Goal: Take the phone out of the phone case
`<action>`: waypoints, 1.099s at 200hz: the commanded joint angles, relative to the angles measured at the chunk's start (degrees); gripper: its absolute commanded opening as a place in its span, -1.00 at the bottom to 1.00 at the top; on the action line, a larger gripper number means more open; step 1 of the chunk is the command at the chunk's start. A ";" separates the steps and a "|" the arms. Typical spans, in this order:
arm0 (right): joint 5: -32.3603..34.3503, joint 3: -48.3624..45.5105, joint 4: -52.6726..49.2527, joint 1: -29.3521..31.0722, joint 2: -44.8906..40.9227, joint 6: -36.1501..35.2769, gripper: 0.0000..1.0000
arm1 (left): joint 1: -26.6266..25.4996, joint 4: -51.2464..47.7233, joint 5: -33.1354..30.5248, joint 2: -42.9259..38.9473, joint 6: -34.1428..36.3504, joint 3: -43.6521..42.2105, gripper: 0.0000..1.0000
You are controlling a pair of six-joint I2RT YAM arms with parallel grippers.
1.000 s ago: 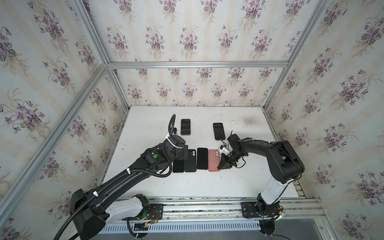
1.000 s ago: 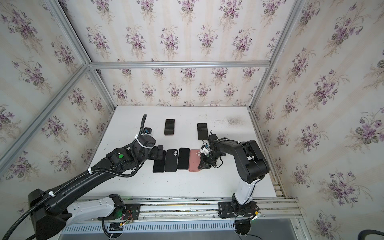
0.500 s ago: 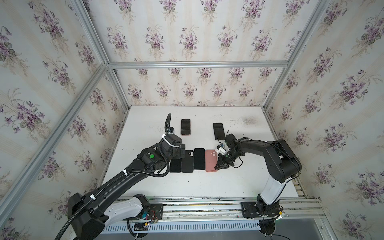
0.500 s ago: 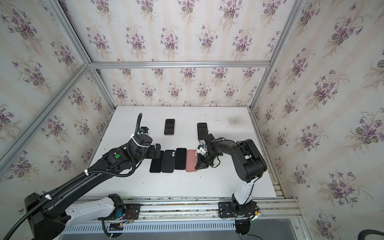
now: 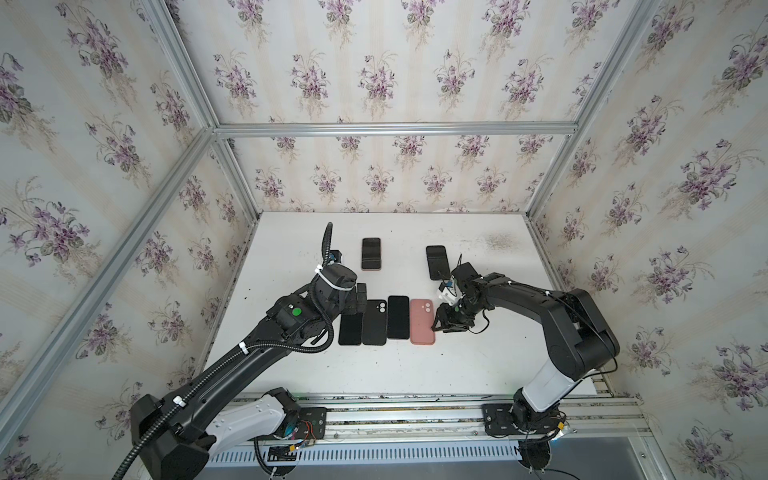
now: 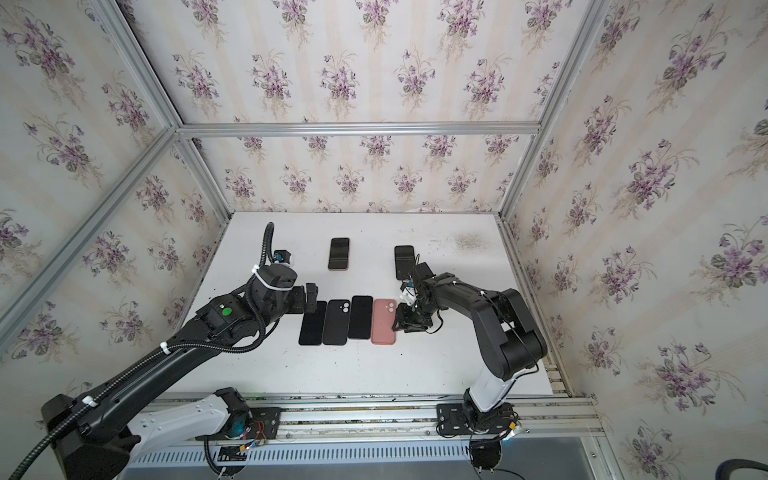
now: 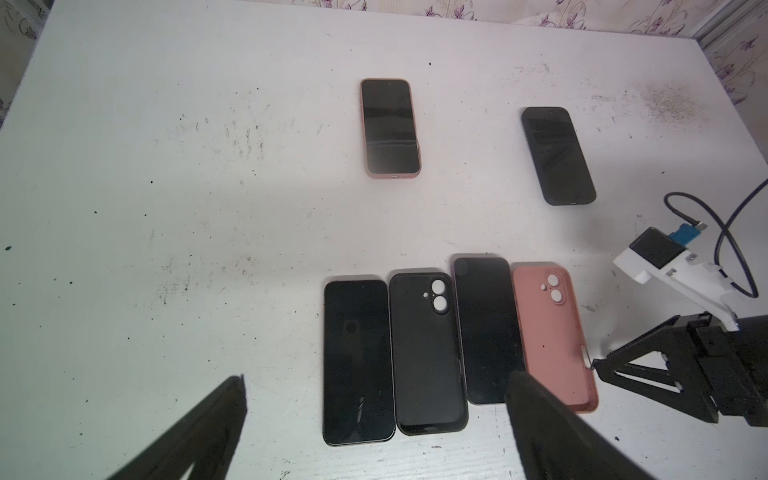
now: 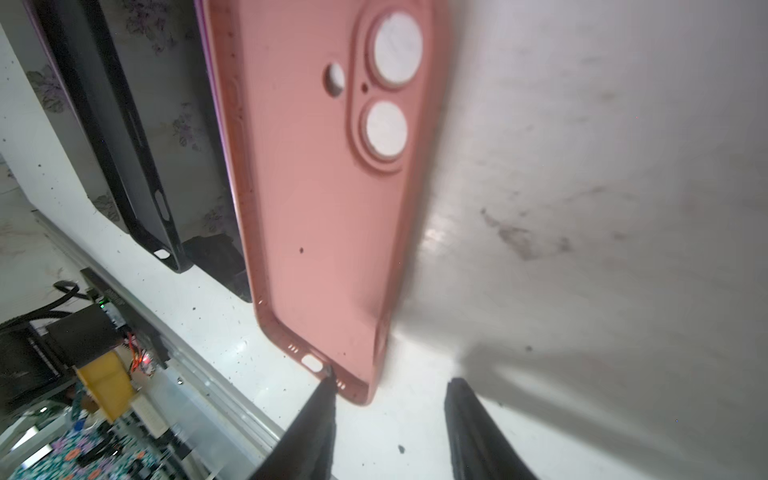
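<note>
My right gripper (image 8: 392, 380) has just let go. Its jaws were pinched together a second ago; in the right wrist view they now stand apart, with one fingertip (image 8: 322, 399) still brushing the end rim of the empty pink case (image 8: 320, 208). The case lies flat on the white table (image 5: 291, 361), open side up, with bare table showing through its camera cut-outs. It has slid a little to the left with the whole row since a second ago, still tight beside a bare black phone (image 5: 398, 317), which I take to be the one that came out of it. Beyond that phone an empty black case (image 5: 374, 322) and a second bare phone (image 5: 350, 328) finish the row, all side by side. My left gripper (image 5: 359, 297) hovers over that far end of the row, its fingers spread wide and holding nothing. I read this as one phone-and-case pair finished and parked. At the far side of the table a pink-cased phone (image 5: 371, 253) and a black-cased phone (image 5: 437, 262) lie screen up, well apart. The task is still open on those. The black-cased one lies nearest my right gripper, so I judge it the likely next pick.
</note>
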 commanded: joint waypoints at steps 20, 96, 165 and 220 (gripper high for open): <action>10.37 1.19 0.91 -0.03 -10.06 1.61 0.18 | 2.41 0.27 2.08 -1.91 1.40 2.79 0.99; 23.34 6.77 6.87 -0.79 -16.32 -1.04 0.99 | 6.06 0.27 2.05 -4.68 8.73 14.22 0.99; 25.48 23.87 -0.76 -3.04 3.79 -2.38 0.99 | 7.59 0.05 2.32 -7.19 10.93 19.35 0.99; 25.62 36.22 -3.75 -3.46 18.71 -1.98 0.99 | 7.59 -2.30 1.72 -9.46 10.29 17.75 0.99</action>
